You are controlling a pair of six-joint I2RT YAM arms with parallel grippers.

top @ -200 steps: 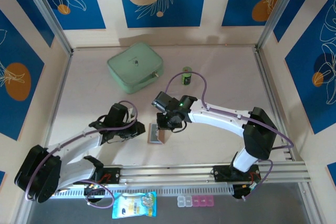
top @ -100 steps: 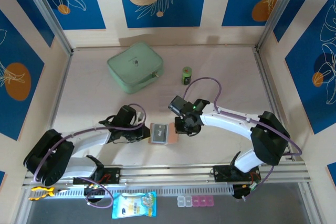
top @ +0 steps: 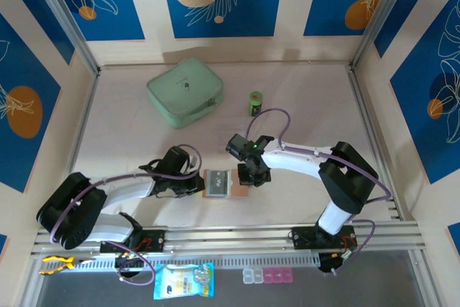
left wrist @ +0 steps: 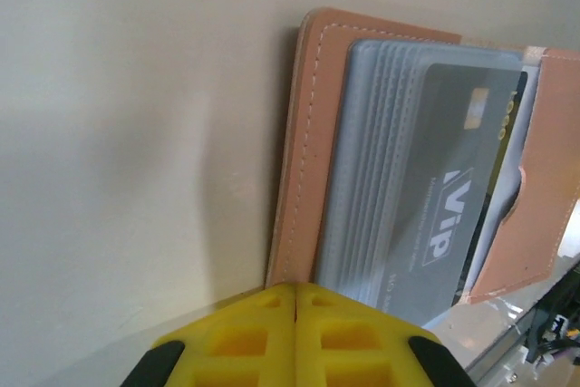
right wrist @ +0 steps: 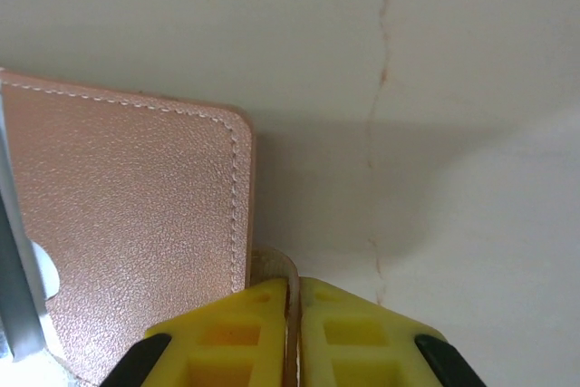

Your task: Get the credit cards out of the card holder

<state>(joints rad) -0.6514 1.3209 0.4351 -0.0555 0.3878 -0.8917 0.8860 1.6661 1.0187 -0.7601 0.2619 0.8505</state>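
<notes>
Card holder (top: 219, 183) lies open, left gripper (left wrist: 296, 295) closed at its edge, right gripper (right wrist: 292, 295) pinching its tab (right wrist: 270, 265).

Tan card holder (left wrist: 294, 160), dk-grey card (left wrist: 453, 178)

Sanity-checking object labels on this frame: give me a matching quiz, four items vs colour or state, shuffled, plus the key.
Things:
1. holder
2. case
3. card
4. packet

Colour or state:
A. blue and yellow
B. mint green
C. dark grey, marked VIP
D. tan, lying open

Pairs: 1-D, 2-B, 3-C, 4-A
</notes>
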